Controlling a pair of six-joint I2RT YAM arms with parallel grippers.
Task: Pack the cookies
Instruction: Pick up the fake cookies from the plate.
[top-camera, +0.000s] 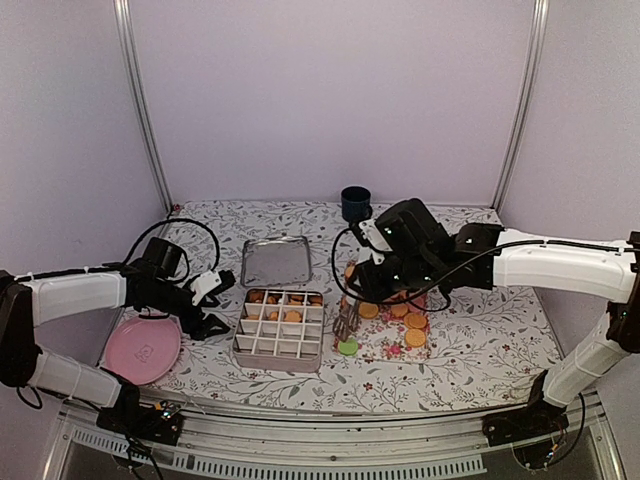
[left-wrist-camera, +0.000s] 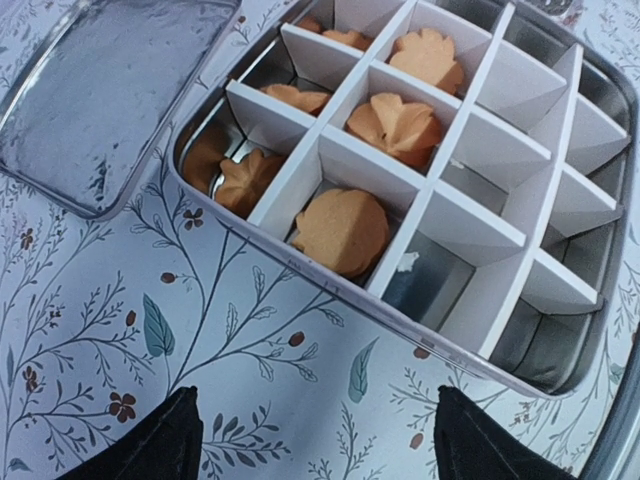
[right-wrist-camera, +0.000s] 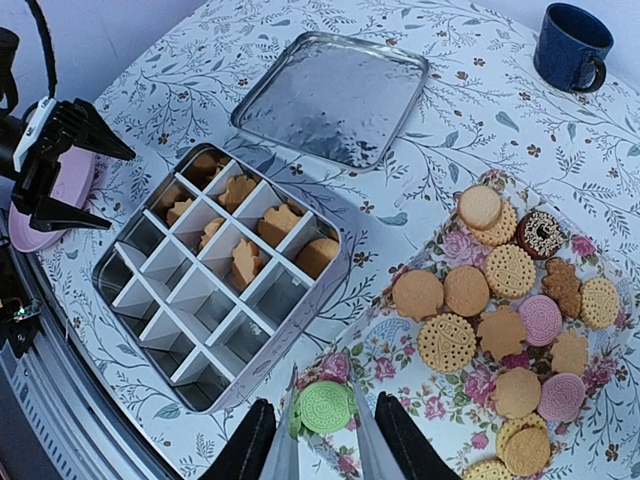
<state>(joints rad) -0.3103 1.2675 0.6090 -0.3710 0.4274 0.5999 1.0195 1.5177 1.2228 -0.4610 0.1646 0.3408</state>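
Several cookies (right-wrist-camera: 480, 330), tan, pink and dark brown, lie on a floral cloth (top-camera: 385, 343) at the right. A green cookie (right-wrist-camera: 325, 405) lies flat at the cloth's near-left corner (top-camera: 347, 347). My right gripper (right-wrist-camera: 325, 445) holds metal tongs (right-wrist-camera: 283, 450), whose two blades stand on either side of the green cookie. A divided tin (top-camera: 279, 350) in the middle holds several tan cookies (left-wrist-camera: 340, 230) in its far cells. My left gripper (left-wrist-camera: 320, 450) hangs open just left of the tin (top-camera: 212, 305), with nothing between its fingers.
The tin's lid (top-camera: 275, 262) lies flat behind the tin. A pink plate (top-camera: 143, 350) sits at the near left under the left arm. A dark blue mug (top-camera: 355, 203) stands at the back. The table's front edge is close below the tin.
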